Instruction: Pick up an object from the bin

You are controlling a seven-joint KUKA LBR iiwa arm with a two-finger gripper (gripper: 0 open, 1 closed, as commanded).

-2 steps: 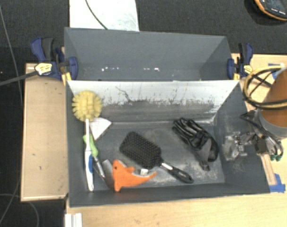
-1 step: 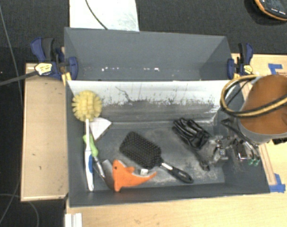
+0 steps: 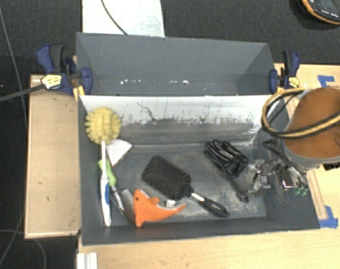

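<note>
My gripper [image 3: 258, 182] is low at the right end of the bin, close to the right wall. Just to its left, a black bundle of looped plastic pieces [image 3: 226, 157] lies on the bin floor, its right edge close to the gripper. A black hairbrush [image 3: 169, 178] lies in the middle of the bin with its handle pointing right, towards the front. The handle's tip ends a short way left of the gripper.
An orange plastic piece [image 3: 150, 206] lies at the front left, by the hairbrush. A brush with a round yellow head [image 3: 102, 125] and a white-green handle runs along the left wall, next to a white triangular piece [image 3: 118, 150]. The arm's brown cover and cables hang over the right rim.
</note>
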